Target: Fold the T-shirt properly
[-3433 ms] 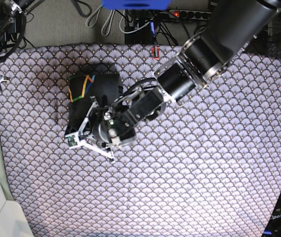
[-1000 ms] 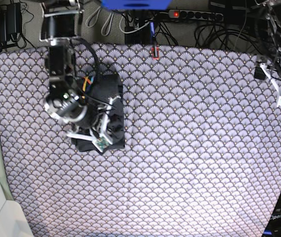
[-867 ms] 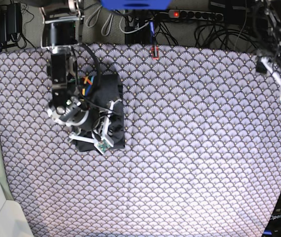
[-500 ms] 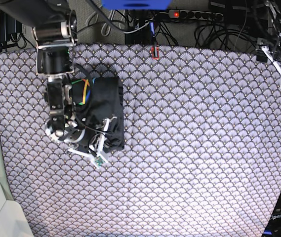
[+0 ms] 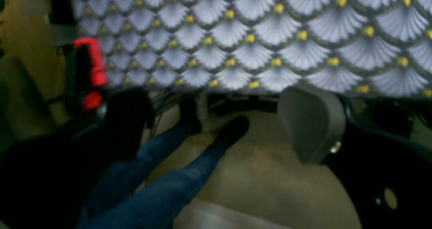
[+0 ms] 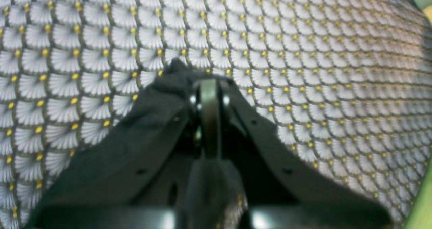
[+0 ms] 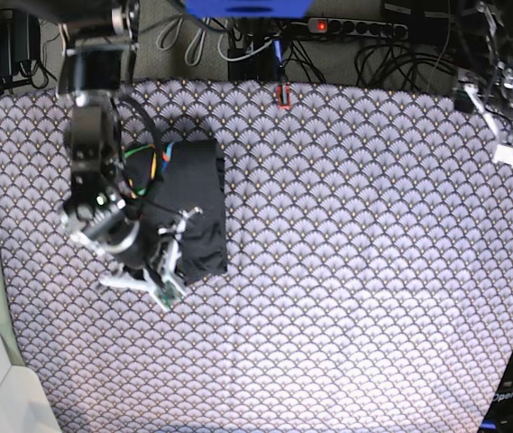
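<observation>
the t-shirt (image 7: 188, 203) is found folded into a compact dark rectangle on the left half of the fan-patterned tablecloth (image 7: 355, 271), with a strip of its coloured print showing at its upper left edge. the right gripper (image 7: 168, 271) is seen over the lower left corner of the folded shirt, its arm reaching down from the top left of the base view. in the right wrist view the right gripper (image 6: 209, 87) is shown with its jaws brought together, and a dark fold of the t-shirt (image 6: 158, 97) lies just behind the tips; whether cloth is pinched between them cannot be told. the left gripper (image 7: 508, 117) is held at the far right edge of the tablecloth, well apart from the shirt, with its jaws spread wide and nothing held. one pale finger (image 5: 312, 121) is visible, blurred, in the left wrist view.
</observation>
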